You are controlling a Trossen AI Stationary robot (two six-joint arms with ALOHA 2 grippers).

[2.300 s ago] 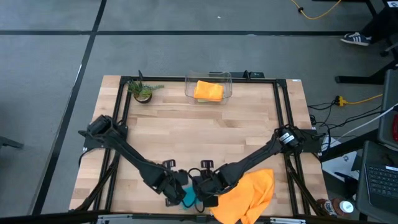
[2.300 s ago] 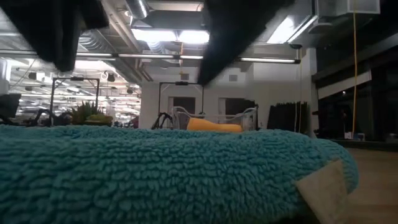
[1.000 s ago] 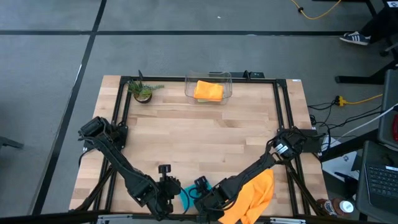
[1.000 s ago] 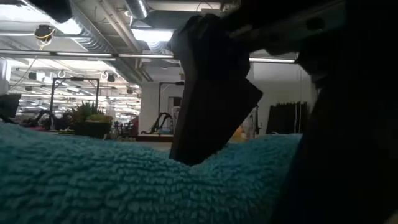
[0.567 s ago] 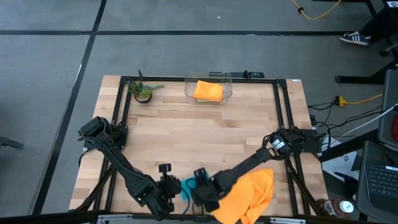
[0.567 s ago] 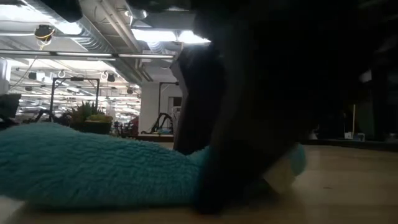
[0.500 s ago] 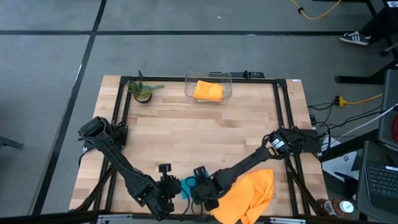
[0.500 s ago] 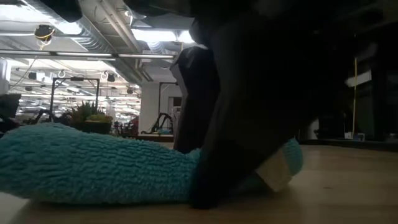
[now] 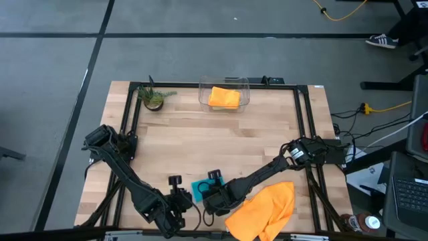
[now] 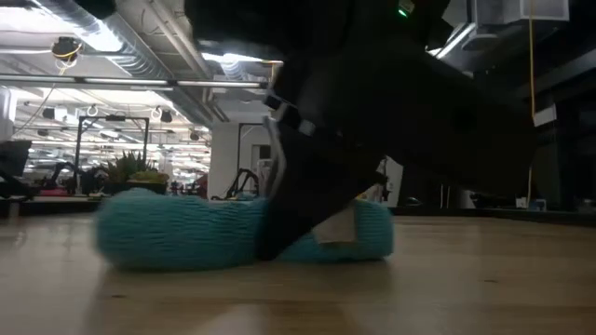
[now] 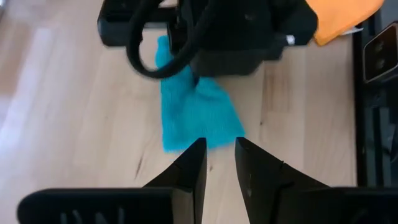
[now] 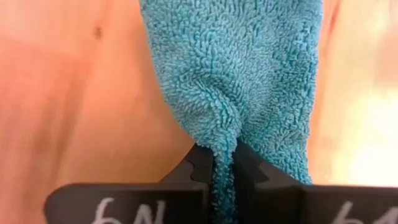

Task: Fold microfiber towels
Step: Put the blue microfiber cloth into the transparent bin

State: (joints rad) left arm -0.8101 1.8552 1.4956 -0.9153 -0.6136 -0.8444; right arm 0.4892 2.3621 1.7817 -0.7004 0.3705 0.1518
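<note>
- Teal towel [image 9: 199, 188] is lying bunched near the worktop's [image 9: 214, 140] front edge, and I'm seeing my right gripper [image 12: 225, 163] pinching a fold of it, fingers closed tight.
- I'm keeping my left gripper [image 11: 220, 155] just beside it, fingers slightly apart, gripping nothing.
- Orange towel [image 9: 264, 207] is sprawling at the front right; another orange towel [image 9: 224, 98] is sitting in the clear bin [image 9: 245, 87] at the back edge.

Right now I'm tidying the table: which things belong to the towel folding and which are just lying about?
Job:
teal towel, pinched by right gripper
orange towel, loose at table edge
orange towel in bin
left gripper, just off the teal towel

Lying about:
bin
plant
</note>
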